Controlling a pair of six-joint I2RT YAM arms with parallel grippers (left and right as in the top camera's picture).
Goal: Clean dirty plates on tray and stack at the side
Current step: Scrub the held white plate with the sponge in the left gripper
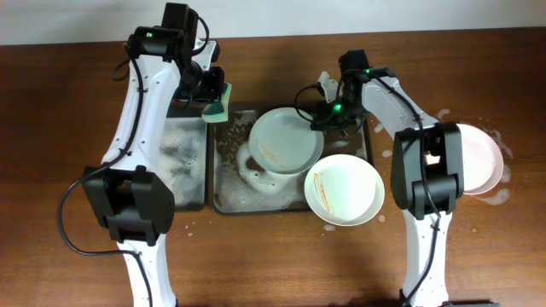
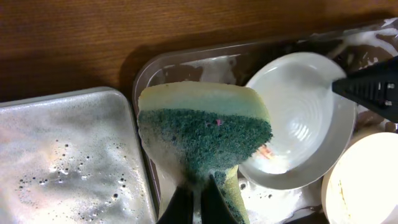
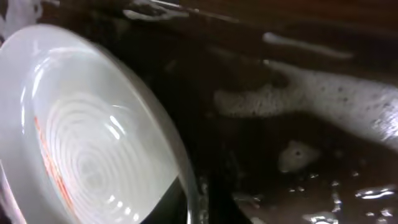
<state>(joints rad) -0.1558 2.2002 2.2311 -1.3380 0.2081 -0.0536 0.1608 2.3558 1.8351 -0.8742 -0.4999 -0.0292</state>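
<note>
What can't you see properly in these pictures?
- Right pincer: small and dark from overhead, and hidden behind the plate in its wrist view, so open or shut is unclear.
- Pink plate: overhead, the right arm covers its left side.
- Bowl: left wrist view, cut off at the corner.
- Left pincer: left wrist view, the sponge hides its tips.

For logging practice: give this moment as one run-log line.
left jaws: shut on sponge | right jaws: gripping tilted plate | residue: orange streaks

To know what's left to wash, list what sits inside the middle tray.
Inside the tray: foam and a tilted white plate with orange smears. A second smeared plate overlaps its front right corner. The floor under both is hidden.
</note>
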